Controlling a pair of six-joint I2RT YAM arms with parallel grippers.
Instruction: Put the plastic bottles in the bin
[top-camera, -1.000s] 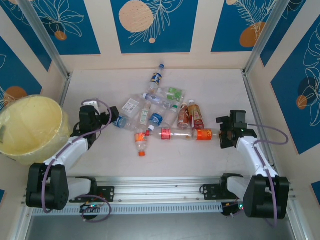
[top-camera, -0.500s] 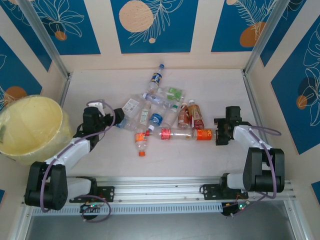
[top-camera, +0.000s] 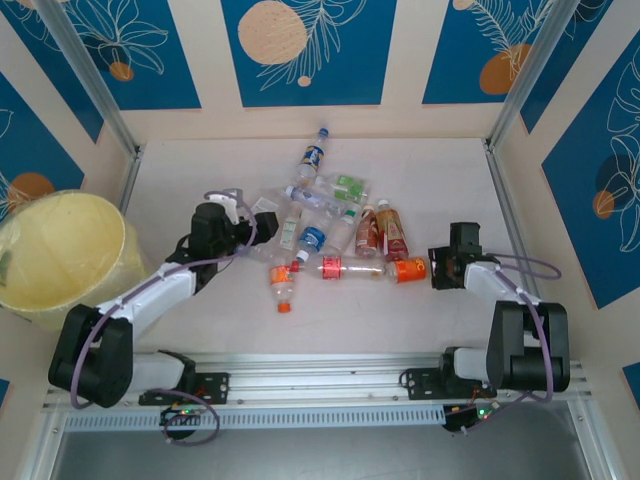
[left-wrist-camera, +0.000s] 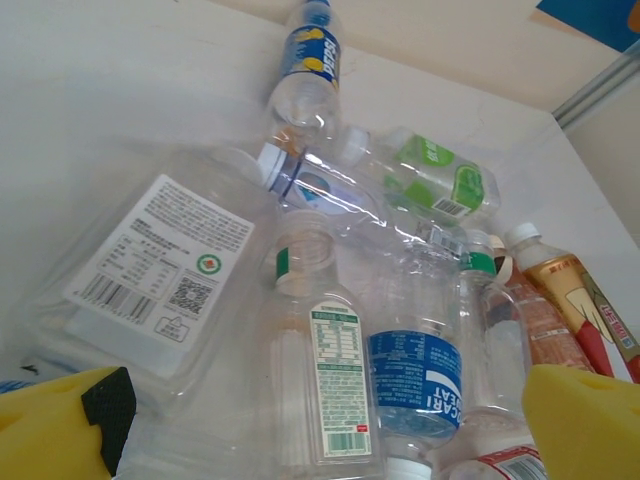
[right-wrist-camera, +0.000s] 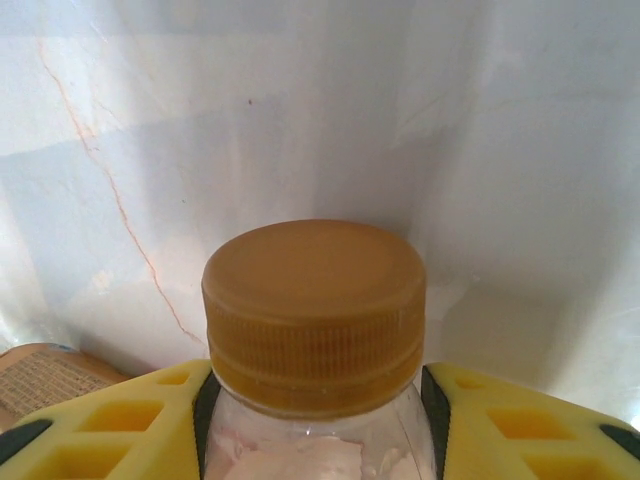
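now right hand (top-camera: 437, 270) clamps the pile-edge bottle (top-camera: 407, 269); left hand (top-camera: 258, 224) spread over bottles (left-wrist-camera: 415, 385).

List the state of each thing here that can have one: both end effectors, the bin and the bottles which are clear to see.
left end effector, open, holding nothing.
right end effector, shut on the neck of the orange-label bottle.
orange-label bottle, lying down, capped, gripped at the neck.
bin, upright, open at the top.
white-label bottle, not crushed, lying down.
green-ring bottle, uncapped, lying down.
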